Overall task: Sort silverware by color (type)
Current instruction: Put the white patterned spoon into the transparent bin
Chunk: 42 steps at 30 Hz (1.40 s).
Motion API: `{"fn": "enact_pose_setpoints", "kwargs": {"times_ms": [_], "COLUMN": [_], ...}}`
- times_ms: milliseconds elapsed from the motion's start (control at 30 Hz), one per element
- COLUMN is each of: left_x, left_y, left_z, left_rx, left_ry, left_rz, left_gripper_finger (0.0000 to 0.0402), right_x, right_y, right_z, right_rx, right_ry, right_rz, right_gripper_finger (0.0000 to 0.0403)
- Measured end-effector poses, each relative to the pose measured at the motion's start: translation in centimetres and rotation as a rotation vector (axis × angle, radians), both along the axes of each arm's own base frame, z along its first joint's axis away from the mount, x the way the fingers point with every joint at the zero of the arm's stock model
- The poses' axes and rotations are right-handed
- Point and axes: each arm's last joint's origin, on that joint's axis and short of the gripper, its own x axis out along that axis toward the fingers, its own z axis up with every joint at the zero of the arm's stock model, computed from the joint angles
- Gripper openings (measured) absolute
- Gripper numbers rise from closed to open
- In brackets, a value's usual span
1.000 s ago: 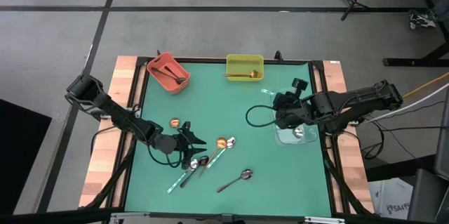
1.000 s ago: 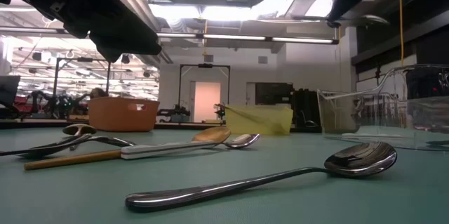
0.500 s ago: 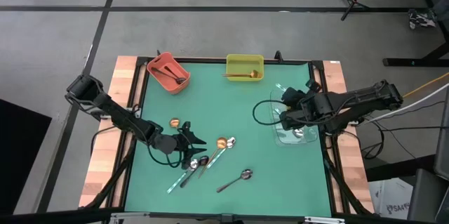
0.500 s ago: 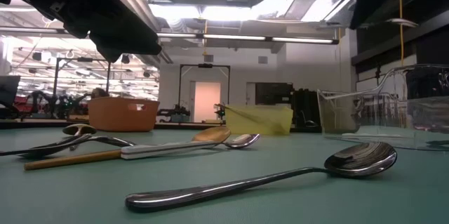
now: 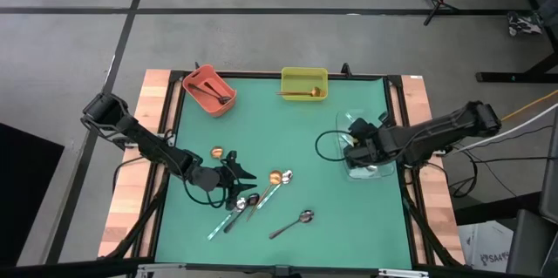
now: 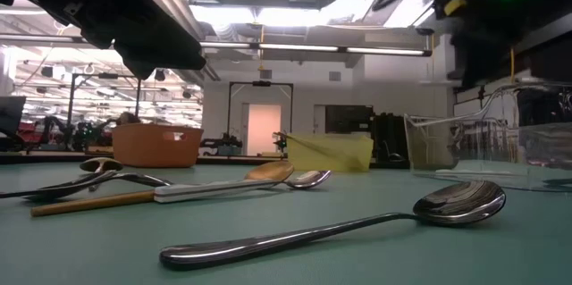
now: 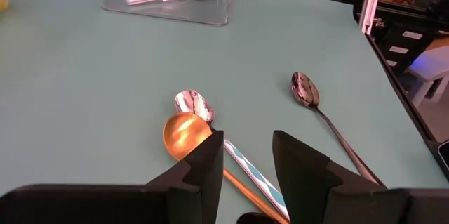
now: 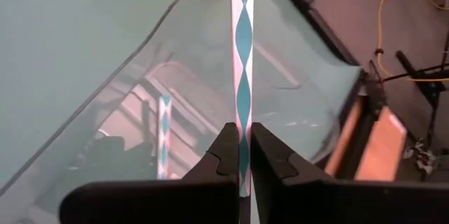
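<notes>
My right gripper (image 8: 240, 150) is shut on a spoon with a teal-and-white patterned handle (image 8: 242, 48), above the clear bin (image 5: 367, 171) at the table's right. A similar spoon (image 8: 163, 136) lies in that bin. My left gripper (image 7: 248, 155) hangs open just above a cluster of spoons near the table's middle front: a gold spoon (image 7: 185, 133), a shiny spoon with a patterned handle (image 7: 194, 102) and a dark shiny spoon (image 7: 305, 88). All three lie flat on the green mat. Another gold spoon (image 5: 218, 152) lies further left. My right gripper pinches the patterned handle (image 8: 241, 129) between its two fingers, which lie along it. The handle's long free end sticks out past the fingertips, slanting down over the clear bin. The spoon is lifted clear; its bowl end is hidden behind the fingers.
A red bin (image 5: 208, 89) with a dark spoon and a yellow bin (image 5: 304, 83) with a gold spoon stand at the far edge. A lone shiny spoon (image 5: 292, 223) lies near the front. Wooden rails (image 5: 131, 173) border the mat on both sides.
My right gripper has come down toward the clear bin and a little toward the near edge, rolling about its own axis, with the patterned spoon still in its hold. My left gripper has kept still and open.
</notes>
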Motion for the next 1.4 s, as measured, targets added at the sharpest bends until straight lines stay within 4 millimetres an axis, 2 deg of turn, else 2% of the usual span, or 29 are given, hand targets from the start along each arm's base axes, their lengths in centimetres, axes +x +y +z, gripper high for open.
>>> {"fn": "enact_pose_setpoints", "kwargs": {"times_ms": [233, 533, 1067, 1400], "left_x": [0.0, 0.0, 0.0, 0.0], "left_y": [0.0, 0.0, 0.0, 0.0], "left_z": [0.0, 0.0, 0.0, 0.0], "left_rx": [0.000, 0.002, 0.003, 0.003], "left_ry": [0.000, 0.000, 0.000, 0.000], "left_rz": [0.000, -0.001, -0.001, -0.001], "left_gripper_finger": [0.0118, 0.0118, 0.0118, 0.0118], "right_x": [-0.3, -1.0, -2.3, -2.7], "right_y": [0.0, -0.2, -0.2, -0.3], "right_z": [-3.4, -6.6, -10.3, -11.3], "right_rx": [0.034, 0.040, 0.162, 0.183], "right_ry": [-0.025, -0.046, -0.065, -0.076], "right_rz": [-0.004, -0.004, -0.009, -0.008], "right_gripper_finger": [0.0005, 0.0005, 0.0005, 0.0005]}}
